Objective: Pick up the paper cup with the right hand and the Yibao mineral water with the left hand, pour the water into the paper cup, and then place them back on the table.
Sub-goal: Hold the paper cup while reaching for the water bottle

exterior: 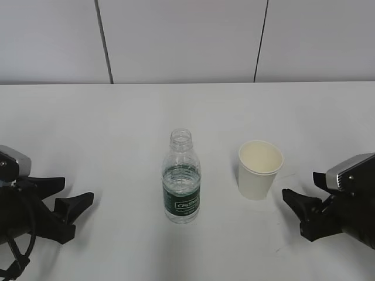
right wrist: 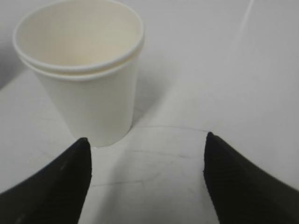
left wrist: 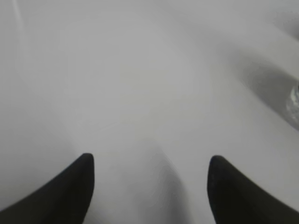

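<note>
In the exterior view, the left hand [exterior: 70,212] is cut off by the left and bottom edges, so most of its arm is not seen; the right hand [exterior: 300,212] is likewise cut by the right edge. The smaller lettering on the Yibao mineral water [exterior: 181,178] is too small to be read. In the left wrist view everything is blurred, and only a sliver of the bottle [left wrist: 294,100] is seen at the right edge. In both wrist views the fingers [right wrist: 60,186] are cropped by the bottom edge.
</note>
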Robot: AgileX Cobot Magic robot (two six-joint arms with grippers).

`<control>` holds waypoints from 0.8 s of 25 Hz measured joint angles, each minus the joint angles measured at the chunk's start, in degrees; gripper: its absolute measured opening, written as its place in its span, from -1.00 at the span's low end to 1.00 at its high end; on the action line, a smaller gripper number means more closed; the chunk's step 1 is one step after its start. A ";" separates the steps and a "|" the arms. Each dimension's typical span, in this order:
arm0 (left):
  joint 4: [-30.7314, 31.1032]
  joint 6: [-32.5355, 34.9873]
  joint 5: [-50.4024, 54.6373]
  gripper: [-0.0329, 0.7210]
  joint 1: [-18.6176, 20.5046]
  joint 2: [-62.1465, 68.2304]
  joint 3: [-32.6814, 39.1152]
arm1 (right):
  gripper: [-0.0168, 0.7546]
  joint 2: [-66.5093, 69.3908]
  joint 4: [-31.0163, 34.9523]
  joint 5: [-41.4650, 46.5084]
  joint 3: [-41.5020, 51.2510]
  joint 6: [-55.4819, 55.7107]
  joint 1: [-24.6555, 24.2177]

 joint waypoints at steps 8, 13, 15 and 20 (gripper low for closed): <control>2.65 0.00 -0.17 0.33 0.00 0.00 0.00 | 0.56 1.74 -7.16 -0.23 -3.03 -0.10 0.00; 3.01 0.00 -0.17 0.33 0.00 0.00 -0.06 | 0.73 5.65 -8.85 -0.23 -3.85 -0.10 0.10; 3.01 0.00 -0.17 0.33 0.00 0.00 -0.06 | 0.76 7.67 -9.12 -0.23 -5.29 0.02 0.10; 3.07 0.00 -0.17 0.33 0.00 0.00 -0.06 | 0.78 11.51 -11.78 -0.23 -9.36 3.55 0.10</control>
